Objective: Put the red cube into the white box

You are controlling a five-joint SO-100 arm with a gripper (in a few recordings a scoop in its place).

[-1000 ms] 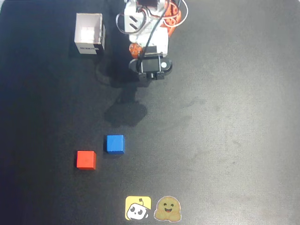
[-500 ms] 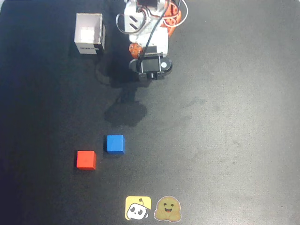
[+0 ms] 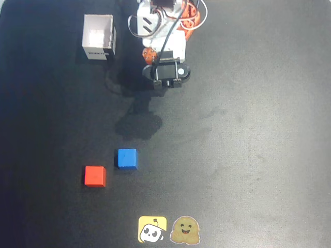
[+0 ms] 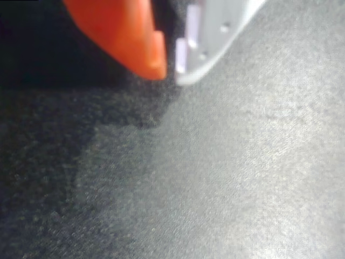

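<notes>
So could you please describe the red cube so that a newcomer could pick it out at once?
In the overhead view, start at the two cartoon stickers at the black mat's bottom edge and look up and left. Two small matte cubes sit close together, apart. The red cube is the lower-left one; its neighbour, the blue cube, differs in colour.

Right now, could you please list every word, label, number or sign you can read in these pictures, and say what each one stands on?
No text can be read.
Small white square open-topped box: a dark printed label on its near side wall, too small and blurred to read.
Black table mat, near edge: a yellow square sticker with a white cartoon figure and a tan smiling-face sticker; pictures, no lettering.
Small red-orange cube and small blue cube: plain faces.
</notes>
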